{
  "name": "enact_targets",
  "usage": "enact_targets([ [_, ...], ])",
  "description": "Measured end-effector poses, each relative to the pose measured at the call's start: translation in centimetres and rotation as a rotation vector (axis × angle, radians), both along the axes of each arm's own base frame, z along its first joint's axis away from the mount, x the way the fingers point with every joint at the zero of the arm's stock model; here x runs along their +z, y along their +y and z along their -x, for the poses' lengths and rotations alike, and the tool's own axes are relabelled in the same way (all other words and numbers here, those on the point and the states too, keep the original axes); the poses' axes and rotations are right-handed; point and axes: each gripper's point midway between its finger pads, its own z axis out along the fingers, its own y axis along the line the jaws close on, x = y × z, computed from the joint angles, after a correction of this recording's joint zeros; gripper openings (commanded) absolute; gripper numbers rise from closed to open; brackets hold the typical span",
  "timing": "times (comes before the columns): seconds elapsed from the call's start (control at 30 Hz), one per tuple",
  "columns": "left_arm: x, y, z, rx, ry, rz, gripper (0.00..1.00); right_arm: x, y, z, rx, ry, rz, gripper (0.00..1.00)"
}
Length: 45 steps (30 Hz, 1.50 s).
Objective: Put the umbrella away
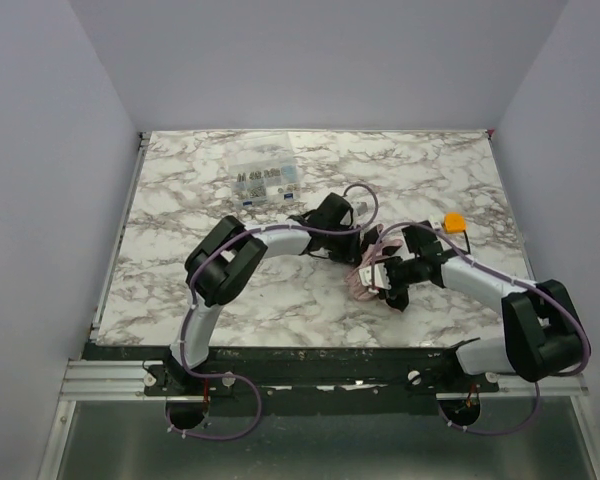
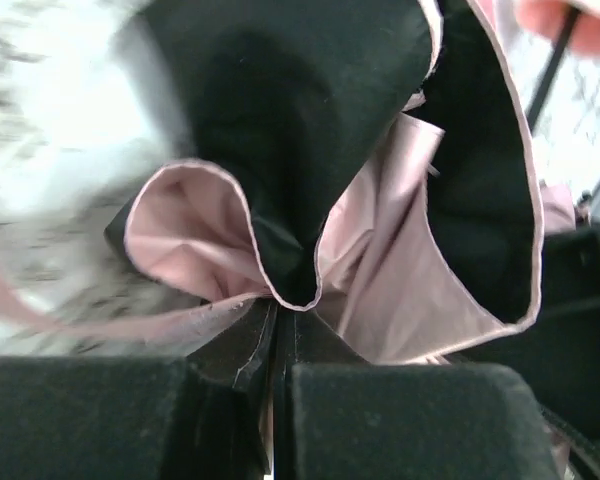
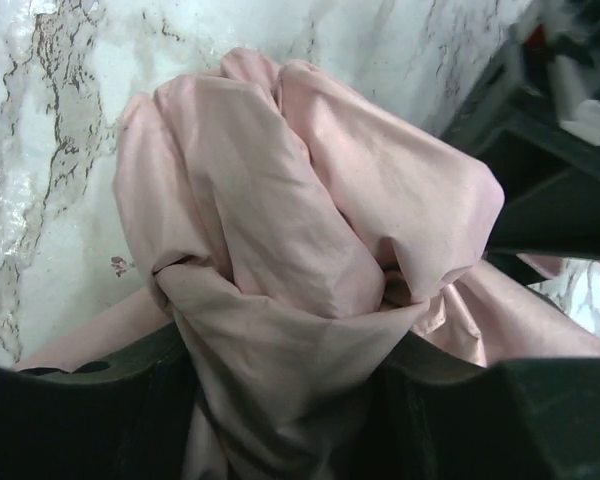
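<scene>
While the left arm rises from its base at the near edge, folds at a raised elbow and runs its forearm out to the right, its wrist tips down so the left gripper (image 1: 352, 243) meets the umbrella (image 1: 363, 278) from the far side. The right arm mirrors it: elbow out by the right edge, forearm reaching left and low, right gripper (image 1: 388, 283) at the bundle's near-right side. The umbrella lies as a crumpled pink bundle a little right of the centre of the surface (image 1: 180, 220), between the two grippers.

From above, the arms hide how either gripper stands. The left wrist view settles it for that side: the two black fingers (image 2: 130, 420) are pressed together with a thin fold of fabric pinched in the slit between them. This view shows the canopy's black underside, curling in loops edged with pink.

The right wrist view shows the pink outer side alone, bunched into a rounded knot. It bulges up between that gripper's fingers (image 3: 520, 420), which stand partly apart with fabric filling the gap and touching both, but they are opening.

Only the top view shows the rest: a clear box (image 1: 263, 180) toward the far edge, left of centre, and an orange object (image 1: 453, 221) just beyond the right wrist, both apart from the umbrella.
</scene>
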Motion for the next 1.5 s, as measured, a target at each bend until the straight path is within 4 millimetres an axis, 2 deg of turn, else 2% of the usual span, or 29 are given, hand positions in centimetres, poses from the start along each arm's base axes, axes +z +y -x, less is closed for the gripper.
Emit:
enact_targets([
  [0.1, 0.1, -1.1, 2.4, -0.098, 0.011, 0.048, 0.02, 0.1, -0.1, 0.1, -0.016, -0.029, -0.015, 0.64],
  [0.23, 0.0, -1.5, 3.8, -0.179, 0.038, 0.093, 0.02, 0.6, -0.2, 0.1, -0.036, -0.053, -0.023, 0.74],
  [0.33, -0.1, -1.6, 4.5, -0.219, 0.058, 0.116, 0.02, 1.0, -0.5, 0.3, -0.04, -0.074, -0.022, 0.75],
  [0.57, -0.3, -1.8, 6.2, -0.284, 0.145, 0.165, 0.03, 1.7, -1.7, 2.3, -0.032, -0.061, 0.027, 0.76],
  [0.9, -0.5, 0.4, 5.8, -0.219, 0.287, 0.206, 0.06, 1.9, -2.5, 3.7, 0.003, -0.053, 0.065, 0.76],
  [1.17, -0.6, 0.6, 5.5, -0.204, 0.373, 0.188, 0.11, 2.0, -2.0, 2.8, 0.061, -0.111, 0.062, 0.91],
  [1.5, -0.3, 0.2, 4.9, -0.222, 0.403, 0.151, 0.16, 2.2, -1.1, 0.7, 0.122, -0.211, 0.049, 0.99],
])
